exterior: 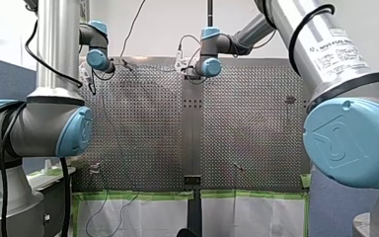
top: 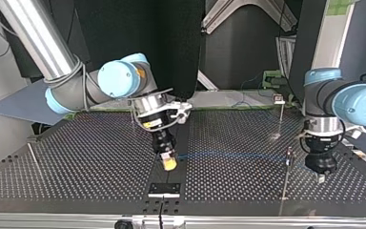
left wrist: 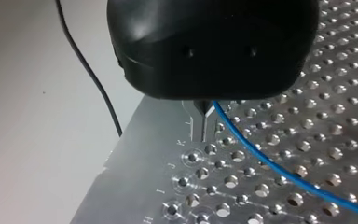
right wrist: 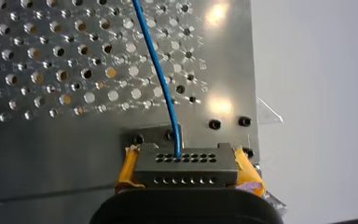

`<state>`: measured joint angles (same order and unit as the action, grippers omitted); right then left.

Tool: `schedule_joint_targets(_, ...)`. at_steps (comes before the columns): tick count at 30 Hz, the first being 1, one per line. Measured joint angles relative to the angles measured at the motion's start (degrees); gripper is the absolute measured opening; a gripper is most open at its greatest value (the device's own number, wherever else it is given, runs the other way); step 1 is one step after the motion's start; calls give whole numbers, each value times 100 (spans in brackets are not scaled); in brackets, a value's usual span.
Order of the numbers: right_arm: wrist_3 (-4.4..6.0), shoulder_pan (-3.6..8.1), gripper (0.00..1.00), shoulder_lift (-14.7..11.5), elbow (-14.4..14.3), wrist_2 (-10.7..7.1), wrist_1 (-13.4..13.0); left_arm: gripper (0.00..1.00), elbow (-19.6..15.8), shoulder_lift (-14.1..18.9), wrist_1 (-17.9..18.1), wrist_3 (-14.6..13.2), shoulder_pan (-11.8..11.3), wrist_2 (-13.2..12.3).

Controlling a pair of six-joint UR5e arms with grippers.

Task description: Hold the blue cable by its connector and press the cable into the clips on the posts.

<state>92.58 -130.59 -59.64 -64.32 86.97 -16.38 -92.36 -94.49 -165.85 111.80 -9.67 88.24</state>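
In the right wrist view, the yellow pads (right wrist: 247,170) of my right gripper (right wrist: 186,175) are shut on a dark connector block (right wrist: 186,164) with rows of holes. The blue cable (right wrist: 161,79) leaves the block and runs away over the perforated plate. In the top view my right gripper (top: 169,163) sits low over the table's middle strip. The blue cable (top: 233,155) stretches from it towards my left gripper (top: 320,175). In the left wrist view my left gripper (left wrist: 205,109) is shut on the blue cable (left wrist: 261,156) just above the plate. A thin post (top: 288,157) stands beside the cable near my left gripper.
A second post (top: 281,114) with a clip stands further back in the top view, and a thin bare post (top: 34,160) leans at that view's left. A black bracket (top: 164,189) is bolted at the near edge. Green tape (exterior: 138,195) lines the table's edge in the front view.
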Motion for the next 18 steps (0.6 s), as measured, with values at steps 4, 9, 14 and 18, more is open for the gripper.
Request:
schedule_joint_targets(4,4,-29,0,50,122,-56,18,0,7,-64,48,63,-19,-62)
schedule_joint_targets(9,4,-50,0,59,216,-123,65,0,23,-277,19,11,-1,-220)
schedule_joint_targets(14,5,-78,0,61,235,-134,99,15,25,-361,-28,-79,-21,-213)
schedule_joint_targets(18,5,-97,0,62,236,-135,113,60,27,-354,-132,-141,-30,-100)
